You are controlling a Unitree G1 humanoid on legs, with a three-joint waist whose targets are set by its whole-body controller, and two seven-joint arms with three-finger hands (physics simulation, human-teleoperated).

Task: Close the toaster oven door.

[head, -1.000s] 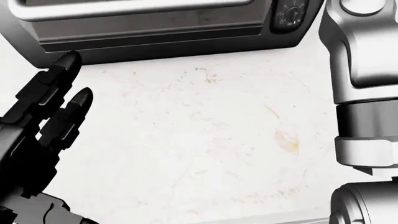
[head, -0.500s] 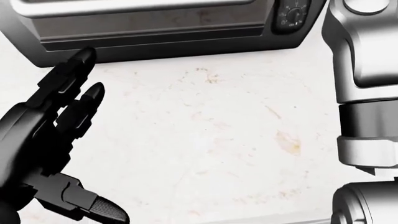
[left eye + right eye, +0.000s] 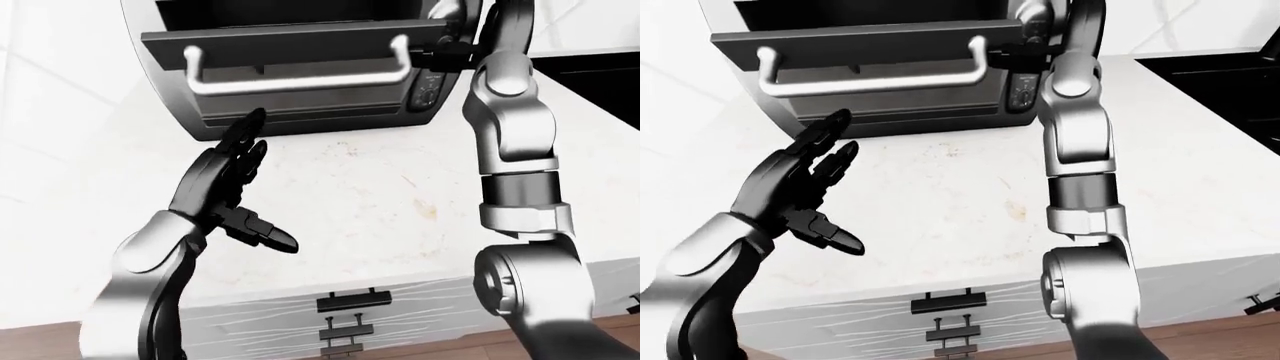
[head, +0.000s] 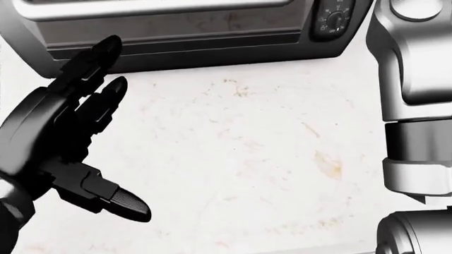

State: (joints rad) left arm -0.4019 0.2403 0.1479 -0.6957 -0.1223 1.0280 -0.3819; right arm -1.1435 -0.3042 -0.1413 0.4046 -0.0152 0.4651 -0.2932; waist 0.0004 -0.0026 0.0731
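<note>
The oven (image 3: 300,75) stands at the top of the eye views, on the white counter (image 3: 370,202). Its door (image 3: 290,56) hangs open, folded out toward the camera, with the silver handle (image 3: 295,75) running across it. The dials (image 3: 427,88) sit on the right side of the oven, next to the door.

The left hand (image 3: 222,187) is above the counter, just below the lower left edge of the oven. Its fingers (image 4: 91,79) are spread apart and point up to the oven; the thumb (image 4: 116,201) sticks out to the right. It holds nothing. In the left-eye view one fingertip is right at the oven's bottom edge, but I cannot tell if it touches.

The right arm (image 3: 510,127) rises along the right of the views. Its hand (image 3: 448,34) is up at the right end of the door, mostly hidden, so I cannot tell if its fingers are apart or together.

Below the counter edge there are drawer pulls (image 3: 352,300).
</note>
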